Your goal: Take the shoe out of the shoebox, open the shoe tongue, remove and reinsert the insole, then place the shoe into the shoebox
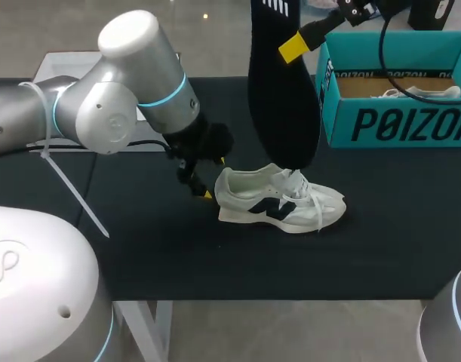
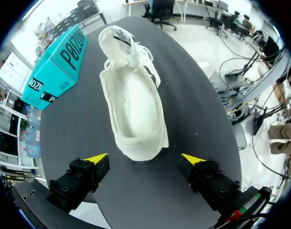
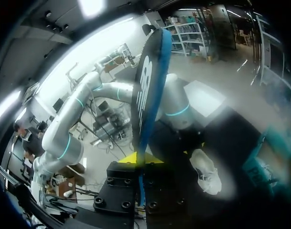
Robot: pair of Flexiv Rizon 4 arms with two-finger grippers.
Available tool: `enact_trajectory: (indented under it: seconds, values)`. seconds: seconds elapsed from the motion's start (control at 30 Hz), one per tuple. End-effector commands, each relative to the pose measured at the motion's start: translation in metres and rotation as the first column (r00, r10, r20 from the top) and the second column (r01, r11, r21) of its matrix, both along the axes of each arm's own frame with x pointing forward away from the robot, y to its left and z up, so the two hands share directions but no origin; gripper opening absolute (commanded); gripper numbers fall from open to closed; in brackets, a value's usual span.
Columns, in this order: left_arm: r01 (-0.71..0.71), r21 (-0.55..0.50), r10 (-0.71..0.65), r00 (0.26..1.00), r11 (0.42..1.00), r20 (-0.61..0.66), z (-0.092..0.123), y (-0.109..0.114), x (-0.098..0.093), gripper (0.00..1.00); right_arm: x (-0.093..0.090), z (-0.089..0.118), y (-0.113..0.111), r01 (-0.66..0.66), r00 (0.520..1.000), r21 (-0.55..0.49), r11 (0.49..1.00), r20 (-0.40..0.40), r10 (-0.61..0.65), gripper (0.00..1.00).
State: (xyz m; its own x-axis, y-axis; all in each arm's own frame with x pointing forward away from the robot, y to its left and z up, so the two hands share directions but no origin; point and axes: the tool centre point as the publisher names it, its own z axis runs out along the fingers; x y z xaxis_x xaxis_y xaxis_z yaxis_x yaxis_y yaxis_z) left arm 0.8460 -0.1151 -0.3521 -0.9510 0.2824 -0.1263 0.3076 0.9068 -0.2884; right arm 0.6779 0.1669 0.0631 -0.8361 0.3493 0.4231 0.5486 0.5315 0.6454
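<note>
A white shoe (image 1: 279, 198) with a navy side patch lies on the black table, toe to the right. My left gripper (image 1: 204, 183) stands open just behind its heel; in the left wrist view the heel of the shoe (image 2: 135, 114) sits between and slightly ahead of the spread fingers (image 2: 96, 161), untouched. The black insole (image 1: 281, 90) hangs high above the shoe, its lower tip near the shoe's laces. My right gripper (image 1: 293, 47) is shut on the insole near its upper end. The right wrist view shows the insole (image 3: 147, 90) at an angle, rising from the gripper (image 3: 141, 159).
A teal shoebox (image 1: 396, 124) stands open at the back right, with white laces or paper showing inside. My left arm's elbow (image 1: 128, 83) bulks over the table's left side.
</note>
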Motion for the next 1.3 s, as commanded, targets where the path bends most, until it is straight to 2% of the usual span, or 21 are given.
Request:
enact_trajectory:
  seconds: [0.03,0.13,0.47,0.6,0.8,1.0,1.23,1.27,1.3]
  values:
    - [0.0,0.002,0.0,1.0,1.0,0.0,0.0,0.0,0.0,1.0,0.001,0.0,0.002,-0.001,1.0,-0.002,1.0,-0.002,0.001,0.0]
    - [0.0,0.002,0.0,1.0,1.0,0.0,0.0,0.0,0.0,1.0,0.001,0.0,0.002,-0.001,1.0,-0.002,1.0,-0.002,0.001,0.0]
    - [0.017,0.033,-0.019,0.997,0.999,0.074,0.036,-0.055,0.015,1.0,0.001,0.0,0.002,-0.001,1.0,-0.002,1.0,-0.002,0.001,0.0]
    - [-0.006,0.034,0.003,0.995,0.999,0.1,0.037,-0.075,0.025,1.0,0.001,0.0,0.002,-0.001,1.0,-0.002,1.0,-0.002,0.001,0.0]
    - [-0.033,0.058,0.027,0.994,0.998,0.105,0.017,-0.094,0.035,1.0,0.001,0.0,0.002,-0.001,1.0,-0.002,1.0,-0.002,0.001,0.0]
    - [-0.065,0.058,0.06,0.995,0.996,0.074,-0.011,-0.1,0.046,1.0,0.001,0.0,0.002,-0.001,1.0,-0.002,1.0,-0.002,0.001,0.0]
    - [-0.085,0.057,0.082,0.995,0.995,0.048,-0.031,-0.103,0.044,1.0,0.001,0.0,0.002,-0.001,1.0,-0.002,1.0,-0.002,0.001,0.0]
    - [-0.088,0.058,0.086,0.995,0.994,0.045,-0.034,-0.102,0.043,0.97,0.001,0.0,0.002,-0.001,1.0,-0.002,1.0,-0.002,0.001,0.0]
    - [-0.09,0.054,0.088,0.995,0.994,0.038,-0.036,-0.102,0.043,0.36,0.001,0.0,0.002,-0.001,1.0,-0.002,1.0,-0.002,0.001,0.0]
